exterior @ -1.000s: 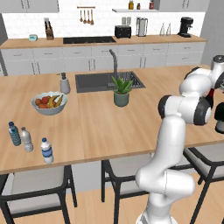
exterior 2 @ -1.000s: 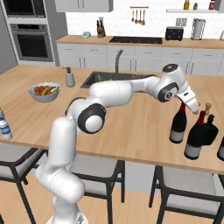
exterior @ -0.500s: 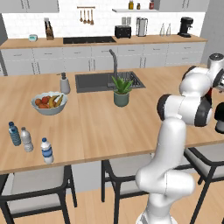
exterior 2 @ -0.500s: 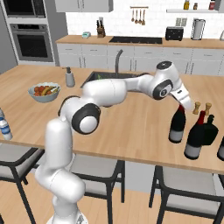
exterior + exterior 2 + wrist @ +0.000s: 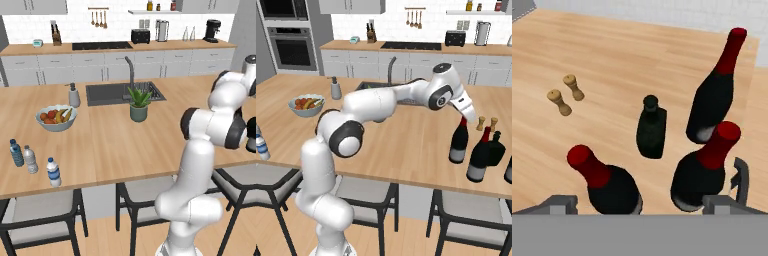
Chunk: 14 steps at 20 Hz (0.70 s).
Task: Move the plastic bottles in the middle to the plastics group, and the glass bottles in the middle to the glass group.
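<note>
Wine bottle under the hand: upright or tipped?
Upright: the wine bottle stands on its base on the counter, red top up.

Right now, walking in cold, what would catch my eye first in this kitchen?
Probably the big white arm stretching across the wooden island, its open gripper just above a cluster of dark wine bottles with red tops at the island's right end. Beside them stand a squat black bottle and two little wooden shakers. At the far left end, a fruit bowl and three small water bottles sit near the edge.
</note>
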Available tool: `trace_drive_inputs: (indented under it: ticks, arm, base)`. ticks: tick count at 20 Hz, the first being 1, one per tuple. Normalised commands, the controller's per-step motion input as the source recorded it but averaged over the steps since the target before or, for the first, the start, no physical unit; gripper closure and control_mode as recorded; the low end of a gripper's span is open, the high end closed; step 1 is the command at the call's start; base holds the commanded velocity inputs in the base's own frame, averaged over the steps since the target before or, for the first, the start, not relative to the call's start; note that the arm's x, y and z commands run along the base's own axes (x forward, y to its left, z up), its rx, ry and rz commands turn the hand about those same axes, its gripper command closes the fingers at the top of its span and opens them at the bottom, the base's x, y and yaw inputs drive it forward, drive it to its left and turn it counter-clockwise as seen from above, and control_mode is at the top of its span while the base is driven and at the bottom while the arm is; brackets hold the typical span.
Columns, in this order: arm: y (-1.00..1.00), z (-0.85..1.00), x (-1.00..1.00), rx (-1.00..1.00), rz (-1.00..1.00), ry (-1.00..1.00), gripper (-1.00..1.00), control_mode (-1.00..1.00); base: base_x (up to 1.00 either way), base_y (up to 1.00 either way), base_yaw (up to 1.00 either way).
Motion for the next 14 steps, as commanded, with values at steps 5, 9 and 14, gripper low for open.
trace_drive_inputs:
  ticks: [5, 9, 14]
  arm:
    - [0.60, 0.66, -0.57, 0.00, 0.10, 0.03, -1.00, -1.00]
    - [0.94, 0.43, -0.68, -0.03, 0.25, 0.12, -1.00, -1.00]
    - [1.00, 0.09, -0.89, -0.01, 0.31, 0.15, -1.00, -1.00]
  base:
    - [0.00, 0.00, 0.00]
    - [0.00, 0.00, 0.00]
    - [0.00, 0.00, 0.00]
